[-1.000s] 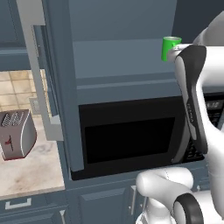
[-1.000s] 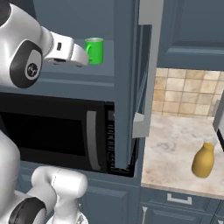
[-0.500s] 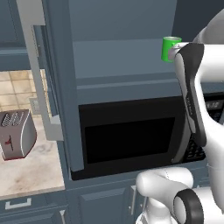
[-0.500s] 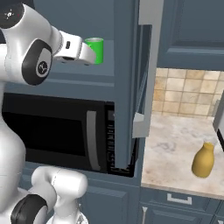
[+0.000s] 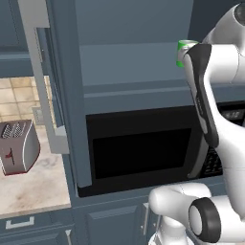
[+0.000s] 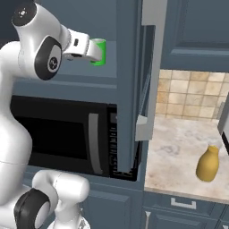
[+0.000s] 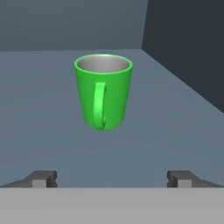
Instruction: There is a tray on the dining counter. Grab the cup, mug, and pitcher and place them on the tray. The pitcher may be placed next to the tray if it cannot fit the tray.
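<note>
**Pincer lined up on the mug, nothing gripped yet**

Spread wide and empty: pincer (image 7: 109,178) at the bottom of the hand view, one tip low left, the other low right, both short of the mug (image 7: 103,90). Mug centred in the upper half of that view, apart from both tips, standing on a blue-grey shelf (image 7: 175,131) inside the opened upper cabinet above the microwave (image 5: 143,148). In the right base view, mug (image 6: 99,51) at upper centre-left, just past the end of the hand.

Risks from here, as judgement: handle facing straight at the camera, so a direct advance could strike the handle first and push or spin the mug deeper along the shelf. Closing too early would catch only the handle or clip the rim and tip it. Dark cabinet wall close at the right of the hand view; a wide swing could scrape it.

Mug upright, long axis vertical, open mouth up, grey inside showing, handle toward the hand.

Pitcher (image 6: 208,163) at lower right of the right base view, upright on the beige table (image 6: 179,147), well apart from the arm.
</note>
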You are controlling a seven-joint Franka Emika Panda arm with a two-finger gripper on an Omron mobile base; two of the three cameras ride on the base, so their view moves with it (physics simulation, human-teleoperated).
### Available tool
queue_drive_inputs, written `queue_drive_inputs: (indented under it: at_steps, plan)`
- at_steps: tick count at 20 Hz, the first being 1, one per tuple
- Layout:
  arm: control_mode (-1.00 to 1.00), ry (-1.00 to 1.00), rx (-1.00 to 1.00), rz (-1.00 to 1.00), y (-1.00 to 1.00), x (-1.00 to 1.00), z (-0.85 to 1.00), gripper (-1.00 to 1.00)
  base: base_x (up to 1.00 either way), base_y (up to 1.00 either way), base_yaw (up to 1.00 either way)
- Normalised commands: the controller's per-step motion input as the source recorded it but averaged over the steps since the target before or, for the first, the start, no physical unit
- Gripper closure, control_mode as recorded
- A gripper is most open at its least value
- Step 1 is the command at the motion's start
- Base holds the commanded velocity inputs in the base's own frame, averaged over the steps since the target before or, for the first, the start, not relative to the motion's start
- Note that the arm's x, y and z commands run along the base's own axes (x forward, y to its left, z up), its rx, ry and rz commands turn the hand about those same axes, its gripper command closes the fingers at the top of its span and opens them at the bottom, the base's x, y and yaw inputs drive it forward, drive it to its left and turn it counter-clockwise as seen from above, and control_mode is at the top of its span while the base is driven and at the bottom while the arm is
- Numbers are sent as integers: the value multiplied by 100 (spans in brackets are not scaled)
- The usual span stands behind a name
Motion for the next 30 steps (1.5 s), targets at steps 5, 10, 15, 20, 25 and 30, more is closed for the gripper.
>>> queue_drive_inputs:
  at_steps: [5, 10, 15, 20, 25, 30]
  plan:
    - [-100, 0, 0, 0, 0, 30, -5, -100, 0, 0, 0]
    - [-100, 0, 0, 0, 0, 22, -4, -100, 0, 0, 0]
    - [-100, 0, 0, 0, 0, 28, -7, -100, 0, 0, 0]
    - [-100, 0, 0, 0, 0, 25, -7, -100, 0, 0, 0]
    - [-100, 0, 0, 0, 0, 28, -3, -100, 0, 0, 0]
    - [-100, 0, 0, 0, 0, 27, 0, -100, 0, 0, 0]
